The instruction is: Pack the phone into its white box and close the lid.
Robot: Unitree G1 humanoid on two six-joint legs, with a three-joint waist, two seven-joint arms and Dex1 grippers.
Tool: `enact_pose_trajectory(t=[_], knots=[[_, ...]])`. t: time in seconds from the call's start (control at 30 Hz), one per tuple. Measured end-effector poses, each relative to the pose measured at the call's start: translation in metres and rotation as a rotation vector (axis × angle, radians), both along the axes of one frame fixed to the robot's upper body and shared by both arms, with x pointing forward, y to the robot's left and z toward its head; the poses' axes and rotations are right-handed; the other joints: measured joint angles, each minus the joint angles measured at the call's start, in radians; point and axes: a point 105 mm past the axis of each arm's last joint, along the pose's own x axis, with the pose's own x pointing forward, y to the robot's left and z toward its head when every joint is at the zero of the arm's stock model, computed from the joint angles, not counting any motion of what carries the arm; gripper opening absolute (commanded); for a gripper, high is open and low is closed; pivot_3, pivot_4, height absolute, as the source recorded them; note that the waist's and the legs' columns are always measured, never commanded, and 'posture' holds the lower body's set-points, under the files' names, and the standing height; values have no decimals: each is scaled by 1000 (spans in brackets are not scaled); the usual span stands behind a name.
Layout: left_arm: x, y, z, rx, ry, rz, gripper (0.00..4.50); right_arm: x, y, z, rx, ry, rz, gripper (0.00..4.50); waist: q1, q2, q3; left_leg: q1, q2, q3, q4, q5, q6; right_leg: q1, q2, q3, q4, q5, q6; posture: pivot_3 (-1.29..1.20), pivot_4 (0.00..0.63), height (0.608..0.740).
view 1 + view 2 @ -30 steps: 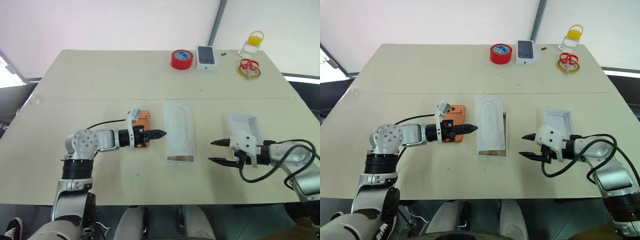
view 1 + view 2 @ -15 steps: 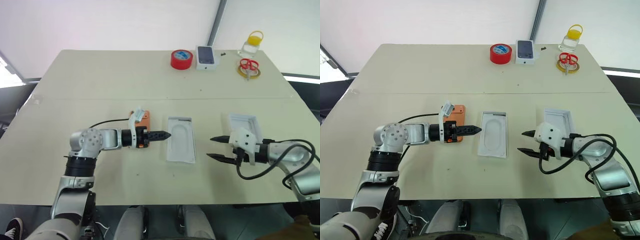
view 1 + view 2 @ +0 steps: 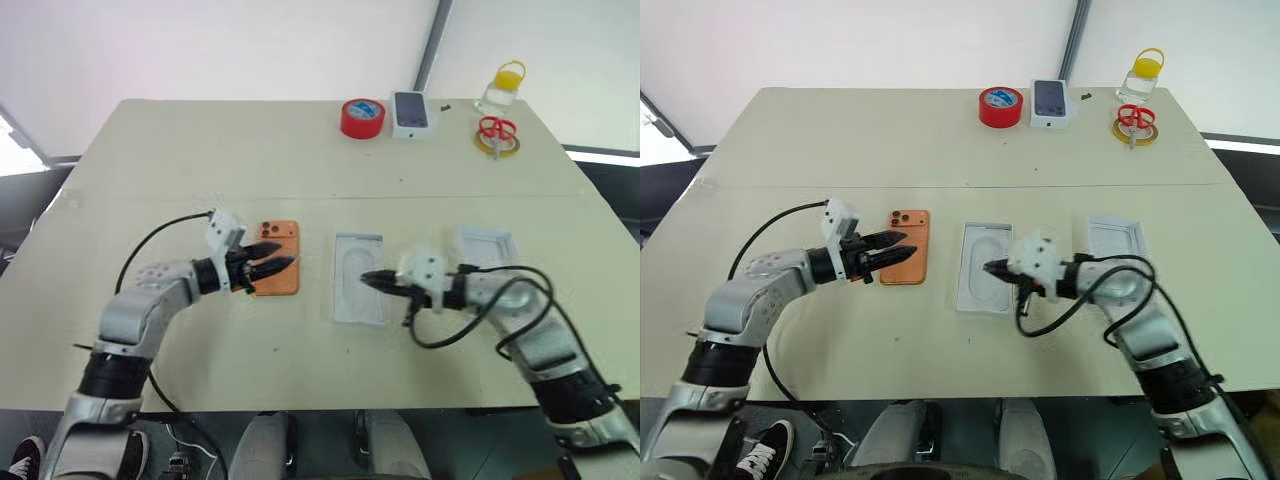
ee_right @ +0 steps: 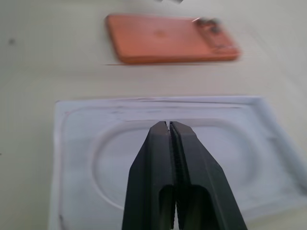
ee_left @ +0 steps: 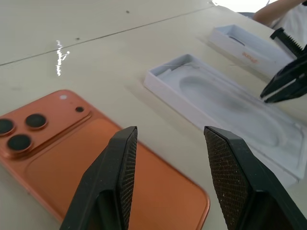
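Note:
The orange phone [image 3: 283, 276] lies flat on the table, back side up, its lenses at the far end. My left gripper [image 3: 279, 256] hovers open over the phone's left edge, gripping nothing; the wrist view shows the phone [image 5: 96, 177] beneath its fingers. To the right sits the white box [image 3: 345, 312], with a white insert with an oval recess inside it. My right gripper [image 3: 368, 278] is shut and empty, its tips over the recess of the box [image 4: 62, 158]. The lid [image 3: 490, 245] lies open side up further right.
At the table's far edge stand a red tape roll [image 3: 362, 118], a small white box with a phone picture [image 3: 413, 113], red scissors [image 3: 497, 130] on a yellow ring, and a yellow-capped bottle [image 3: 505, 85].
My left gripper opened, rolled and drew back left, uncovering the phone. My right gripper shut and swung left from beside the lid to over the box. A second ago the insert looked longer than the box.

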Motion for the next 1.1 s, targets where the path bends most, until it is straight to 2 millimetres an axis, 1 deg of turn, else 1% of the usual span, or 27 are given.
enact_pose_trajectory(t=[0.07,0.17,0.27,0.33,0.43,0.53,0.6,0.63,0.7,0.77,0.83,0.87,0.93,1.0,1.07,1.1], knots=[[2,4,6,-16,-54,29,2345,6,3,-11,-97,-21,15,71,3,0,0,-1,-1,0,1,0,0,0,0,-1,0,0,0,0,150,740],[2,2,15,-52,-111,71,2345,15,5,-9,-178,-80,46,71,-2,0,0,-1,-1,0,1,0,1,0,0,0,-1,1,0,0,150,740],[-4,-1,18,-69,-125,84,2345,21,3,-7,-253,-126,89,71,-3,0,0,0,0,0,0,0,1,0,1,0,0,1,0,0,150,740],[-9,-1,17,-68,-125,87,2345,27,-1,-6,-312,-180,112,71,-4,0,0,0,0,0,0,0,1,1,1,-1,0,1,0,0,150,740],[-16,3,15,-89,-102,109,2345,32,-1,-8,-280,-164,99,71,-5,-1,0,2,1,0,0,0,1,3,2,0,0,1,0,0,150,740],[-18,9,14,-103,-93,143,2345,28,7,-7,-203,-96,112,71,-4,0,0,2,1,0,0,0,1,3,3,0,0,0,0,0,150,740],[-18,10,15,-117,-89,157,2345,26,15,-3,-124,-43,114,71,-3,0,0,2,1,0,0,0,1,3,3,0,1,1,0,0,150,740],[-18,10,15,-121,-89,158,2345,29,15,0,-124,-62,113,71,-3,0,0,2,1,0,1,0,1,3,3,0,1,1,0,0,150,740],[-17,10,14,-124,-77,166,2345,44,7,8,-182,-159,73,71,-3,0,0,2,1,0,1,0,1,3,3,0,1,1,0,0,150,740],[-15,12,11,-131,-29,184,2345,59,-5,11,-258,-249,23,71,-3,0,0,2,1,0,1,0,1,3,3,0,1,1,0,0,150,740],[-11,17,6,-135,47,215,2345,64,-9,3,-312,-285,10,71,-5,0,0,2,1,-1,0,0,0,2,4,0,1,1,0,0,150,740],[-9,19,3,-142,90,229,2345,64,-9,-2,-334,-295,17,71,-7,0,0,2,1,-1,0,0,0,2,4,0,1,1,0,0,150,740],[-6,26,3,-164,144,254,2345,65,-6,-1,-348,-322,32,71,-11,0,0,2,1,-1,0,0,0,2,4,0,2,1,0,0,150,740],[-6,35,2,-186,207,281,2345,69,-2,1,-315,-306,13,71,-20,0,0,2,1,-1,0,0,0,2,4,0,2,1,0,0,150,740],[-3,48,1,-200,264,331,2345,74,3,7,-293,-315,6,71,-27,0,0,2,1,-1,0,0,0,2,4,0,3,1,0,0,150,740],[-3,54,-1,-210,307,356,2345,78,7,14,-255,-319,-7,71,-28,0,0,2,1,-2,0,0,0,2,4,0,4,1,1,0,150,740]])
